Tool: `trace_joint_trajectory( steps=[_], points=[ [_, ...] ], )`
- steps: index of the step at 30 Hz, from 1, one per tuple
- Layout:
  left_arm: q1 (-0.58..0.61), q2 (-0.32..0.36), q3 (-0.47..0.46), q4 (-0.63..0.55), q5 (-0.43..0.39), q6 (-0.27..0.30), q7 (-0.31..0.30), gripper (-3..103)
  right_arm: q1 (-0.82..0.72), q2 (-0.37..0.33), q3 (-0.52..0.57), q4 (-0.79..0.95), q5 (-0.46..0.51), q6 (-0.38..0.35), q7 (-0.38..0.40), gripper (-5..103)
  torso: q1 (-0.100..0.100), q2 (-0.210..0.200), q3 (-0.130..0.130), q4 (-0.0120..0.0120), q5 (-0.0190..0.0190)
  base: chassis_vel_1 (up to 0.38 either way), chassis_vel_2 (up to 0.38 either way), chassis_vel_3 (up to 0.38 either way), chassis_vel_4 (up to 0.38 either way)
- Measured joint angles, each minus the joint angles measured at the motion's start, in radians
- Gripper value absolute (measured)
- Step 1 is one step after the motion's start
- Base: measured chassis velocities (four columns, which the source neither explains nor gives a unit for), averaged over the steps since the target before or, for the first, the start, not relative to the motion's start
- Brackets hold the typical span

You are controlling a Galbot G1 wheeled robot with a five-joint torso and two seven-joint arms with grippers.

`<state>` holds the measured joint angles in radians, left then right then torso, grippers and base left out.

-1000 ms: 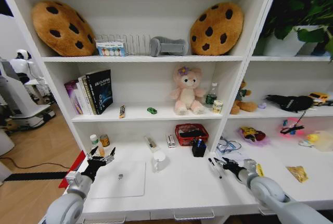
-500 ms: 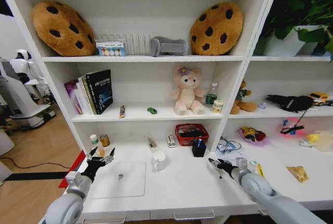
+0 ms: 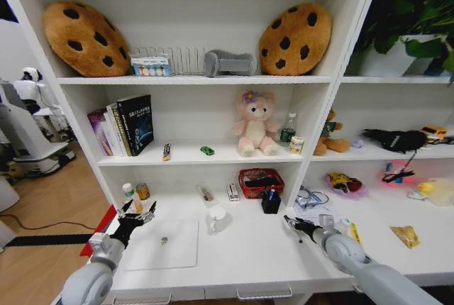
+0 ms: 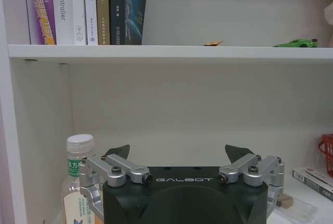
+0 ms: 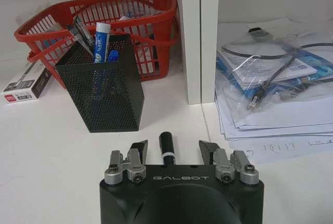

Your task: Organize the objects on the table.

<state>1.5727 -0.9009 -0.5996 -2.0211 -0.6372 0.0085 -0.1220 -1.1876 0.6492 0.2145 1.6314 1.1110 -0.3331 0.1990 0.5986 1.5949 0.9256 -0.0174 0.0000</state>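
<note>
The right arm is reaching forward low over the long white desk, its black right gripper sitting with fingers spread wide on either side of a black marker lying flat on the desktop. The marker is resting between the fingertips, not clamped. Just beyond it, a black mesh pen holder is standing in front of a red plastic basket. The left arm is extending over the desk's left end, its left gripper hovering with fingers parted wide beyond the closed silver laptop, near a white-capped clear bottle.
</note>
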Motion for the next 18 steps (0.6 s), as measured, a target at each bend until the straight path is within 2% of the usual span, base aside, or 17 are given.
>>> trace_joint_trajectory(
  steps=[14, 15, 17, 18],
  points=[
    [0.0, 0.0, 0.004, 0.001, 0.002, 0.001, 0.002, 100, 0.036, 0.006, -0.027, -0.026, 0.014, -0.018, 0.0, 57, 0.0, 0.0, 0.0, 0.0, 0.0, 0.0, 0.0, 0.0, 0.0],
    [0.0, 0.0, 0.003, 0.001, 0.002, 0.001, 0.002, 100, 0.036, 0.006, -0.027, -0.026, 0.014, -0.02, 0.0, 51, 0.0, 0.0, 0.0, 0.0, -0.0001, 0.0, 0.0, 0.0, 0.0],
    [0.0, 0.0, 0.002, 0.001, 0.002, 0.001, 0.002, 100, 0.036, 0.006, -0.028, -0.027, 0.014, -0.021, 0.001, 51, 0.0, 0.0, 0.0, 0.0, -0.0001, 0.0, 0.0, 0.0, 0.0],
    [0.0, -0.001, 0.002, 0.001, 0.002, 0.001, 0.002, 100, 0.037, 0.009, -0.029, -0.029, 0.014, -0.023, 0.002, 46, 0.0, 0.0, 0.0, -0.0001, 0.0, 0.0, 0.0, 0.0, 0.0]
  ],
)
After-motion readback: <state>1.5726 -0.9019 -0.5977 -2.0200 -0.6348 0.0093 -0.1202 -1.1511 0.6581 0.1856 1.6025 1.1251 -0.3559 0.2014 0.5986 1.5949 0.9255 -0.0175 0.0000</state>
